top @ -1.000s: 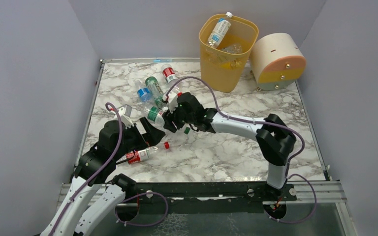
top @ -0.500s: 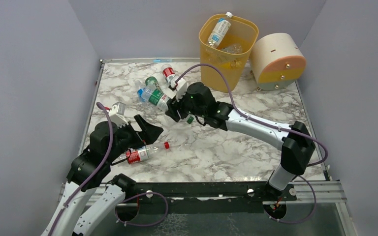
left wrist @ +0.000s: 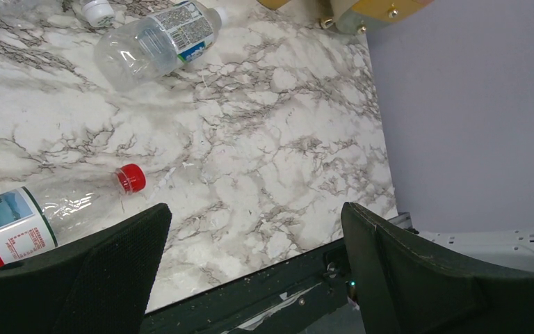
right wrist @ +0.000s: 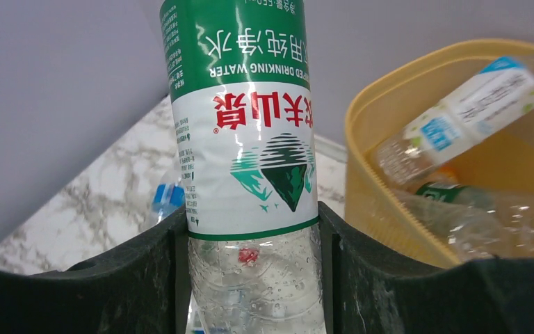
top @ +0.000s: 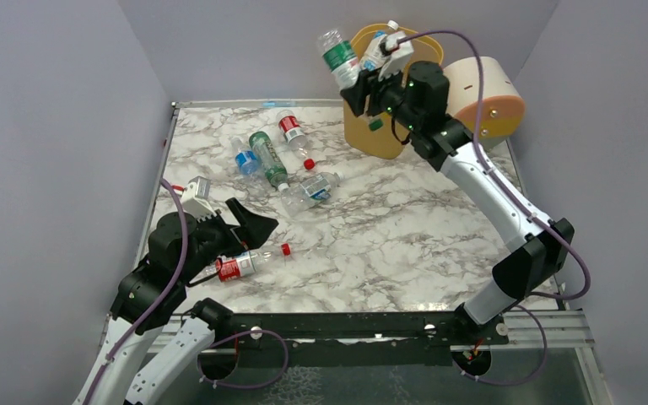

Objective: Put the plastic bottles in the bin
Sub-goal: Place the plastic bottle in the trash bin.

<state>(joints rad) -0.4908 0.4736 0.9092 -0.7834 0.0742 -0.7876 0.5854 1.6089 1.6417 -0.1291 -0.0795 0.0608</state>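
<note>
Showing the right tool (top: 361, 91) clamped across the clear body of a green-labelled bottle (right wrist: 243, 139), just below its label. The bottle is held high above the far edge of the bench (top: 405, 236). It stands close beside the bin (top: 375, 139) on the bin's left, not yet over the opening.

The bin sits at the far edge, right of the middle, with the cream-and-peach cylinder (top: 481, 105) touching or nearly touching its right side. Several bottles already lie inside it, among them a blue-labelled bottle (right wrist: 469, 111) leaning on the rim.

The left tool (left wrist: 256, 223) has its fingers wide apart and holds nothing. It hovers over a red-capped bottle (left wrist: 49, 216) lying near the near-left corner.

Four more bottles lie on the bench's left half toward the far edge:
- a crumpled clear bottle (top: 310, 189)
- a green bottle (top: 267, 156)
- a blue-labelled bottle (top: 245, 160)
- a red-labelled bottle (top: 291, 131)

Handling, as a judgement:
- **Weight:** the bottles look empty or nearly so, with only droplets inside the held one, so they should be very light and roll easily.
- **Walls:** they are thin and give under pressure — a hard squeeze would crush rather than secure.
- **Surface:** the bare plastic is smooth and likely slippery, while the label film offers a little more purchase.
- **Where to hold:** across the mid-body, at or just below the label, with the fingers square to the long axis. The tapering neck and the cap would tend to squirt out.
</note>
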